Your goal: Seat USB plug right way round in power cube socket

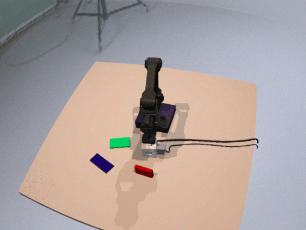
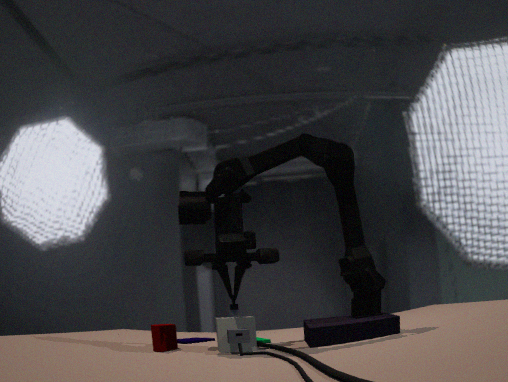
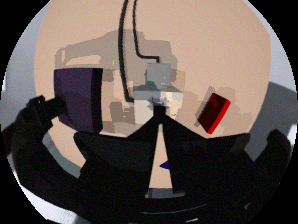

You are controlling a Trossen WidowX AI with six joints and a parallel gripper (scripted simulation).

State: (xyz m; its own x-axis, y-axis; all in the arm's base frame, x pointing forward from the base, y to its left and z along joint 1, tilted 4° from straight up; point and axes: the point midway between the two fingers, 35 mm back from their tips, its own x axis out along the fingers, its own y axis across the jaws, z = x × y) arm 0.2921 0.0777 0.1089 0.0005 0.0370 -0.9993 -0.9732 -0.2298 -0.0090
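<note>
The white power cube stands upright on the table. My gripper points straight down over its top and is shut on the USB plug. The plug's small dark body shows at the fingertips, with a short, faint pale tip below it, close to the cube's top face. Whether that tip is inside the socket or just above it, I cannot tell. The fingers and plug hide the socket, and which way round the plug faces is too small to make out.
A grey block with a thin cable sits against the cube's side. A thicker black cable runs alongside. A red block, a green slab and a blue slab lie nearby.
</note>
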